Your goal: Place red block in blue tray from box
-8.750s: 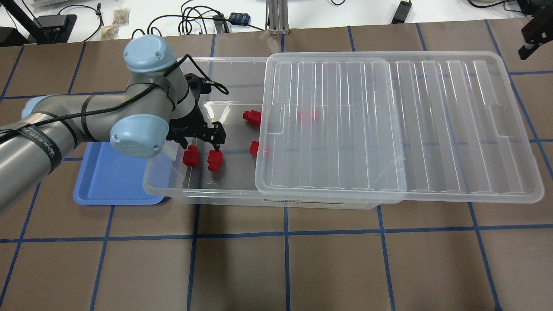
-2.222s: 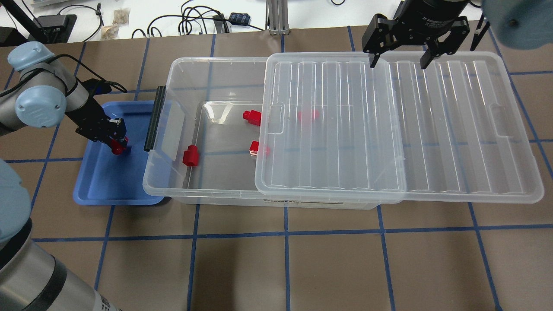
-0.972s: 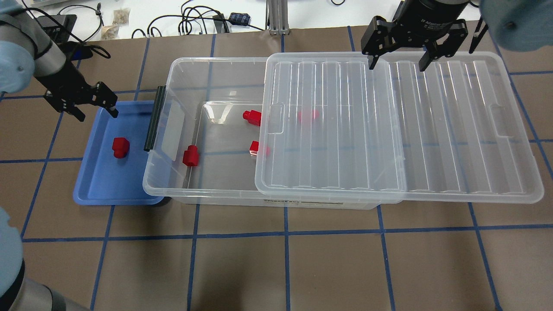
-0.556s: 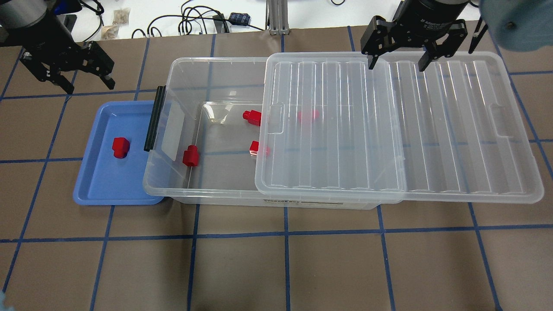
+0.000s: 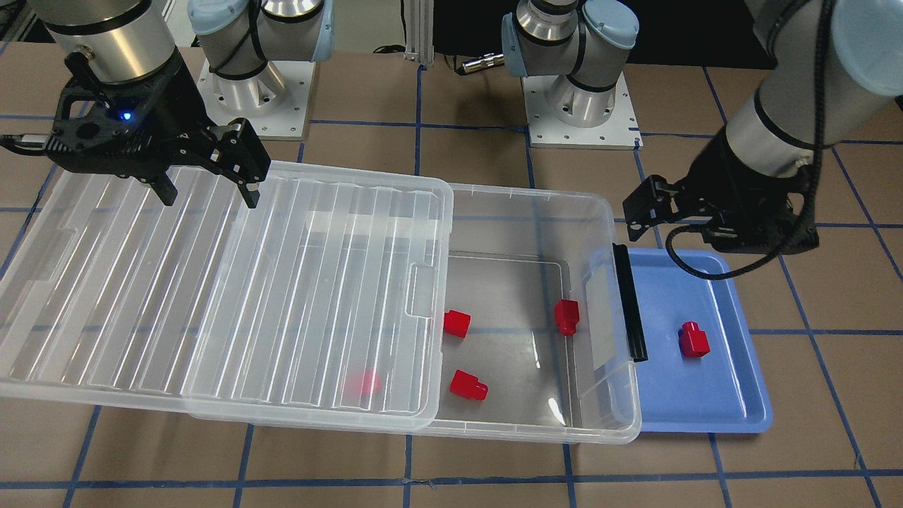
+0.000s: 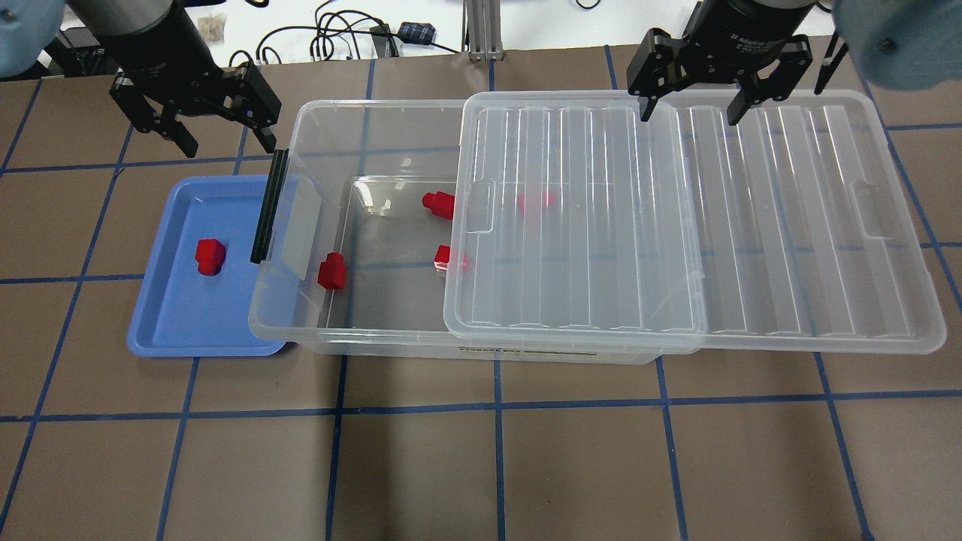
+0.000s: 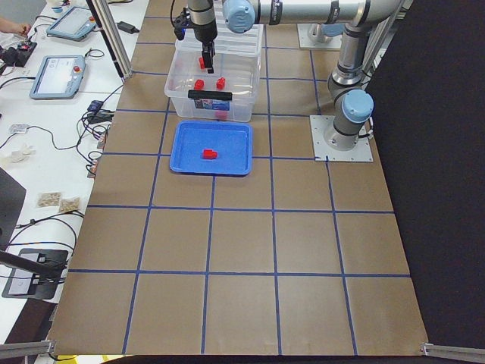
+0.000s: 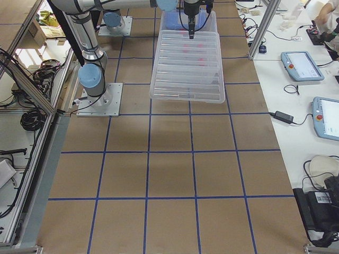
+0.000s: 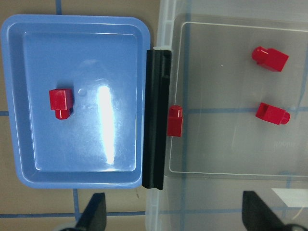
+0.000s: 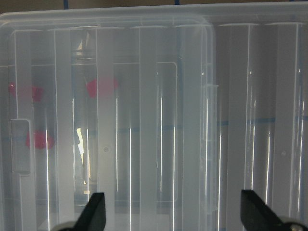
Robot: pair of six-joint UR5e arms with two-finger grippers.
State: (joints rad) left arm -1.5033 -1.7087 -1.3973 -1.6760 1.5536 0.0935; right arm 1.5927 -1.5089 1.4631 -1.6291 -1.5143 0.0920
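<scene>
Overhead: the left end effector points straight down with its fingers spread wide and nothing between them. It hangs above the brown surface, just past the far edge of the blue tray and near the far left corner of the box. The red block lies alone in the tray, well apart from the fingers. The ribbed lid lies offset to the right, leaving the box's left part open. There the other red blocks rest on the box floor, one seen through the lid. The right end effector is likewise spread and empty, over the lid's far edge

Front-facing: the left forearm slants down from the upper right, its wrist above the tray's robot-side edge. The black latch bar stands between box and tray

Left wrist: the camera looks straight down on the tray, the block and the latch bar, with both fingers far apart at the bottom edge

Right wrist: the fingertips are wide apart over the ribbed lid
</scene>
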